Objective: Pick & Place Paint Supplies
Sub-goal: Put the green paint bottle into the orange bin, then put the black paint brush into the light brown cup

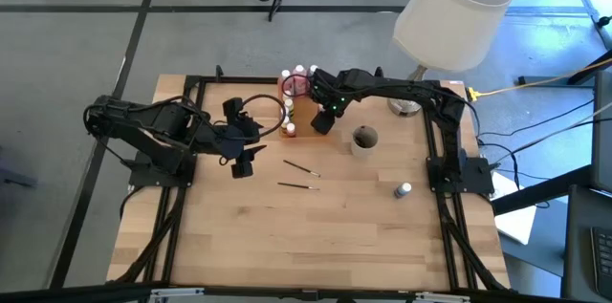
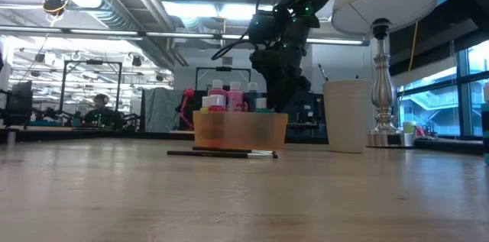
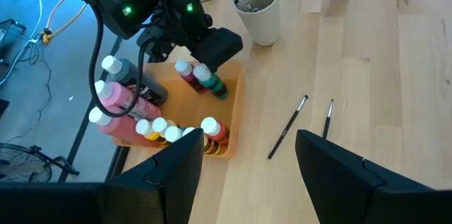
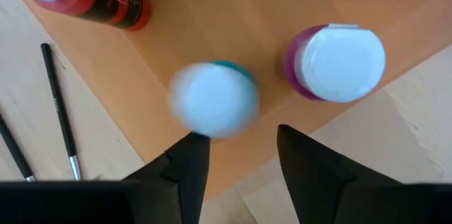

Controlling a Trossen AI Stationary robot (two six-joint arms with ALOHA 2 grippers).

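A translucent orange tray [image 1: 302, 117] at the table's far middle holds several paint bottles: pink [image 3: 116, 100], yellow [image 3: 159, 128], red [image 3: 214, 131], and a green bottle [image 3: 214, 85] leaning beside a dark red one [image 3: 187, 75]. My right gripper [image 1: 323, 121] hangs open over the tray's right end, pointing down. The green bottle's white cap [image 4: 214, 100] shows blurred just past its fingertips [image 4: 244, 153], beside a magenta bottle [image 4: 335, 61]. Two thin paintbrushes [image 1: 301, 168] [image 1: 298, 185] lie flat on the wood near the tray. My left gripper [image 1: 244, 160] waits open at the left, above the table. My right gripper's fingers stand apart just beside the green bottle's cap [image 4: 205, 121], coming from above. Whether one fingertip [image 4: 189, 146] still touches the bottle, I cannot tell. The bottle's lower end is in the tray.
A pale cup [image 1: 364, 140] stands right of the tray. A small blue-labelled bottle [image 1: 404, 189] stands on the table's right side. A lamp with a white shade [image 1: 449, 11] stands at the far right corner. Bare wood lies toward the near edge.
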